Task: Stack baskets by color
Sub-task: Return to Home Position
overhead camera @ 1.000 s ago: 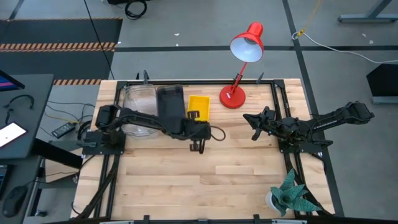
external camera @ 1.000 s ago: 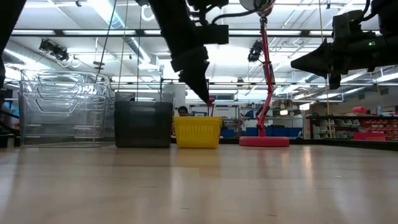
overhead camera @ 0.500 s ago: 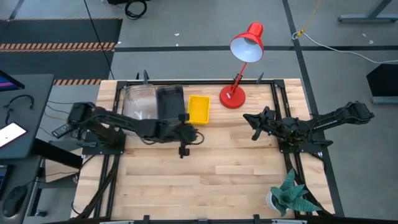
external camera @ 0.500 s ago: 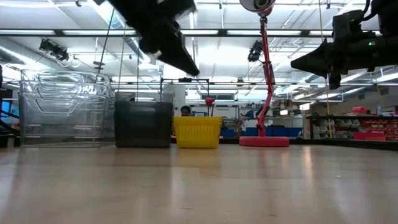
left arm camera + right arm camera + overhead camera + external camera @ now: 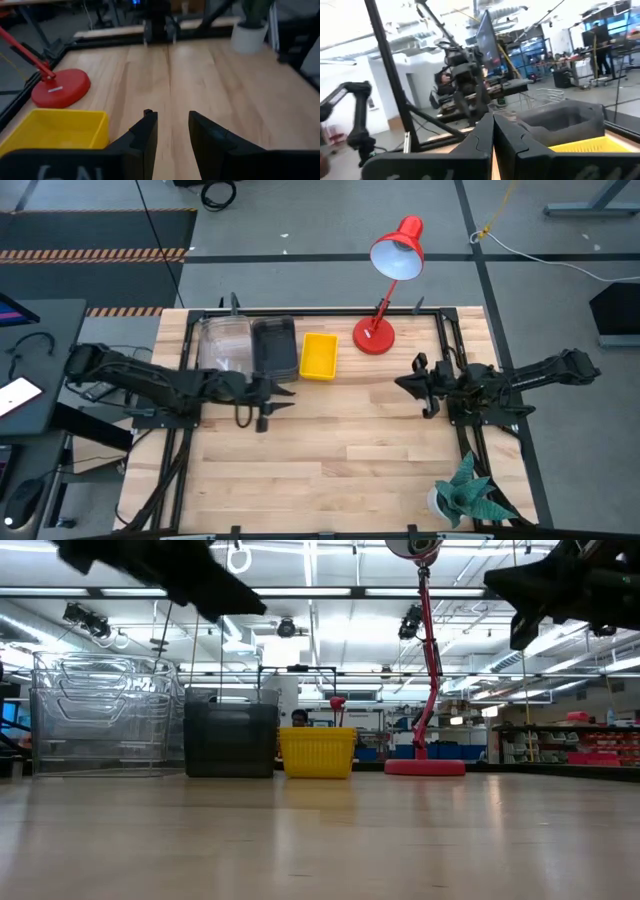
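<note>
The baskets stand in a row along the far edge of the counter (image 5: 340,460), left of its middle. The clear baskets (image 5: 224,343) are leftmost, nested one inside another; the dark grey baskets (image 5: 274,345) sit just beside them on the right; the yellow baskets (image 5: 319,355) come next, close to the grey ones and lower than them in the low view. Right of the yellow ones, a little apart, stands the round base of the red desk lamp (image 5: 375,336), its shade leaning out past the far edge.

The left claw (image 5: 283,396) hangs above the counter just nearer than the dark grey baskets, pointing right across the boards; its fingers (image 5: 145,131) stand a narrow gap apart with nothing between them, and the yellow baskets lie off to one side ahead of it. The right claw (image 5: 404,383) is held above the right half of the counter, well apart from the baskets and facing left toward them; its fingers (image 5: 482,131) are pressed together and hold nothing.

A potted plant (image 5: 468,492) sits at the near right corner.
</note>
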You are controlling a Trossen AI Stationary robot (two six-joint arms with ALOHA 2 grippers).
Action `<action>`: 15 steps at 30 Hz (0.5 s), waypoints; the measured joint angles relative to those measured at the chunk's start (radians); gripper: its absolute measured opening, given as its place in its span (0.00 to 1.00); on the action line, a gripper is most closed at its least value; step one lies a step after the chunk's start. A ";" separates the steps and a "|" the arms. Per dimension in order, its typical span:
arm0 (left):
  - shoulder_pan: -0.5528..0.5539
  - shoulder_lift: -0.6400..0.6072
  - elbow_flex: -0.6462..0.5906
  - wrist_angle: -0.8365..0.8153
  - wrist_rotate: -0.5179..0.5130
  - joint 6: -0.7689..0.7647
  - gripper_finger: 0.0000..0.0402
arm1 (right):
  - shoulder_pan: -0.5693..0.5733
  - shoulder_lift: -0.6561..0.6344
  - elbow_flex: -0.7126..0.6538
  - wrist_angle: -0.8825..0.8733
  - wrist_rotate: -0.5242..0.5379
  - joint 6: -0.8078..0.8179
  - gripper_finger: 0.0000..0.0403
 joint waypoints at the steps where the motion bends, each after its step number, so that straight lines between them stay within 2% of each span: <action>1: 0.000 -0.027 -0.030 0.024 0.004 -0.011 0.29 | -0.006 -0.010 0.000 -0.018 -0.017 0.000 0.03; 6: -0.020 -0.150 -0.160 0.148 0.044 -0.062 0.29 | -0.030 -0.053 0.000 -0.080 -0.067 0.009 0.03; 15: -0.114 -0.317 -0.337 0.346 0.040 -0.078 0.29 | -0.045 -0.125 0.000 -0.080 -0.134 0.004 0.03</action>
